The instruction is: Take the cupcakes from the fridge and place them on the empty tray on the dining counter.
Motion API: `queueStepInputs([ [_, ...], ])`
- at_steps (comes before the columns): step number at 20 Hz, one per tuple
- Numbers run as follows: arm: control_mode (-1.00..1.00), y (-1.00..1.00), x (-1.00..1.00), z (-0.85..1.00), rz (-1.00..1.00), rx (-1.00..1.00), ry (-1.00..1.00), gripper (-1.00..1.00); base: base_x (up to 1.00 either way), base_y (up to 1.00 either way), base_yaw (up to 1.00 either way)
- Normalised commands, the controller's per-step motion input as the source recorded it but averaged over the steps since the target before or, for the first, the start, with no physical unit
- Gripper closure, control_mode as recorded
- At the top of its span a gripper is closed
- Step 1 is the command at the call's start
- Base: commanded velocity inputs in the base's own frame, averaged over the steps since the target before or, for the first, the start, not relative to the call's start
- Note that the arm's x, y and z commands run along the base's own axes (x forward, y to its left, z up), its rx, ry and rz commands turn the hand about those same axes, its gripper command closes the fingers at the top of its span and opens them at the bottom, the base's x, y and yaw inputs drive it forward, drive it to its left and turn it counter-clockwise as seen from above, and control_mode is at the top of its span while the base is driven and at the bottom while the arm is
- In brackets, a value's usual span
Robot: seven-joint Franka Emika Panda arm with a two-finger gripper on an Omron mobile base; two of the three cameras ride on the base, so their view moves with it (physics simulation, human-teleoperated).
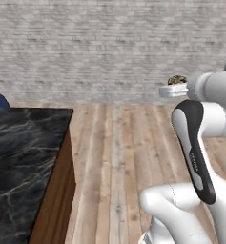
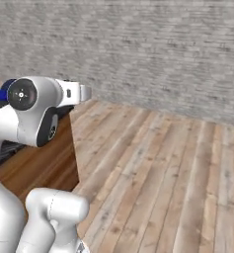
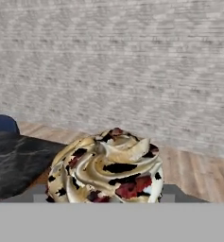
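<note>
Arm (image 1: 200, 143) white, smooth, shiny, made of fat round parts like big tubes. Long black band with thin grey edge runs down one part, tiny grey letters on it. Round joint cap (image 2: 21, 95) dark grey, small white dot in middle. Dark ring under next joint. Hand end pale grey, boxy.

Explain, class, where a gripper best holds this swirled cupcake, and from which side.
Grip the cupcake low, on its base beneath the frosting, with fingers closing from two opposite sides. The swirled frosting looks soft, uneven and overhanging, so it would likely smear or slip.
</note>
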Motion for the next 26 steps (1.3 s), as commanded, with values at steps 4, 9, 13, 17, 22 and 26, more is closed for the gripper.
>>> queueStepInputs([
  [4, 1.00, 0.00, 0.00, 0.00, 0.00, 0.00, 0.00, 1.00, 1.00, -0.54, 0.54],
  [9, 1.00, 0.00, 0.00, 0.00, 0.00, 0.00, 0.00, 1.00, 1.00, -0.67, 0.53],
  [13, 1.00, 0.00, 0.00, 0.00, 0.00, 0.00, 0.00, 1.00, 1.00, -0.99, 0.42],
  [17, 1.00, 0.00, 0.00, 0.00, 0.00, 0.00, 0.00, 1.00, 1.00, -1.00, 0.35],
  [22, 1.00, 0.00, 0.00, 0.00, 0.00, 0.00, 0.00, 1.00, 1.00, -1.00, 0.40],
  [26, 1.00, 0.00, 0.00, 0.00, 0.00, 0.00, 0.00, 1.00, 1.00, -0.94, 0.49],
])
